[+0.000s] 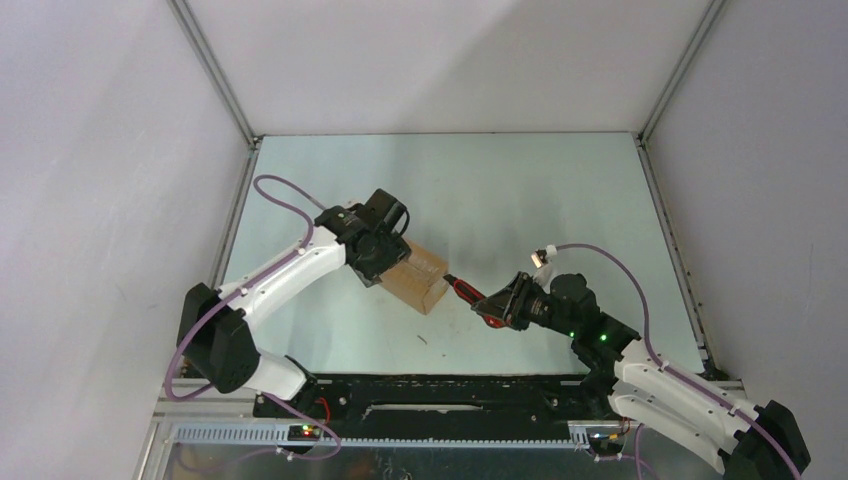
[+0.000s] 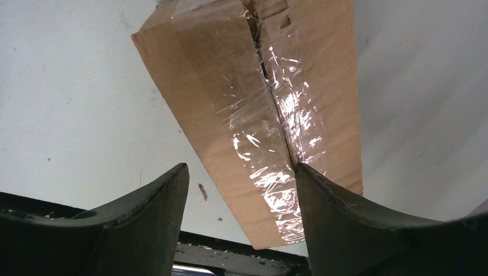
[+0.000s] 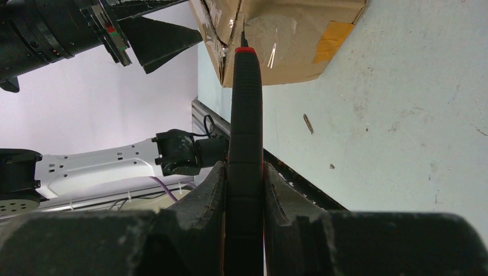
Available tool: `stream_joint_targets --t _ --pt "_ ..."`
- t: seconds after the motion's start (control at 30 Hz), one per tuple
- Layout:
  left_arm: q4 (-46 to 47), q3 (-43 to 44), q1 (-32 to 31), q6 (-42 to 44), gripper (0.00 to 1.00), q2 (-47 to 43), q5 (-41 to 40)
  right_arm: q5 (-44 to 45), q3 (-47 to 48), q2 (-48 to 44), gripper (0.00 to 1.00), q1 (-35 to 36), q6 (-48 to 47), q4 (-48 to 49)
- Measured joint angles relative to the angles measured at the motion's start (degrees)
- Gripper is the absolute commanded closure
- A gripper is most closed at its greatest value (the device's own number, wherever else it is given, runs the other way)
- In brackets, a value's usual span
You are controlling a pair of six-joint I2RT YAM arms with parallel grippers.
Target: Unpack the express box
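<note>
The express box (image 1: 424,281) is a brown carton lying mid-table, with shiny clear tape along its top seam (image 2: 276,109). My left gripper (image 1: 384,256) hangs over the box's left end, fingers spread wide. In the left wrist view the box's near end (image 2: 253,172) lies between them, the right fingertip (image 2: 305,172) over the seam and the left one off the box. My right gripper (image 3: 244,172) is shut on a black, red-trimmed knife (image 3: 244,115). The knife's thin blade tip (image 3: 243,27) meets the box's taped end (image 3: 288,34).
A black base rail (image 1: 450,395) runs along the table's near edge. Aluminium frame posts and white walls (image 1: 215,80) close in the left, back and right sides. Small scraps (image 3: 308,123) lie on the pale table (image 1: 520,190) near the box.
</note>
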Motion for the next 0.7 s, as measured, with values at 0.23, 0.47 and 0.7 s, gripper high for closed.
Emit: stream_joint_targets --t 0.23,0.47,0.7 --pt "-0.2 0.0 0.0 -1.4 0.51 0.1 1.0 0.1 0.0 0.5 1.00 0.2 0.1 0.5" --pt "-1.5 1.2 0.1 -1.3 0.63 0.7 1.1 0.1 0.0 0.5 1.00 0.4 0.4 0.6" --pt "-2.2 2.7 0.1 -0.9 0.68 0.8 1.7 0.2 0.0 -1.0 1.00 0.8 1.1 1.5"
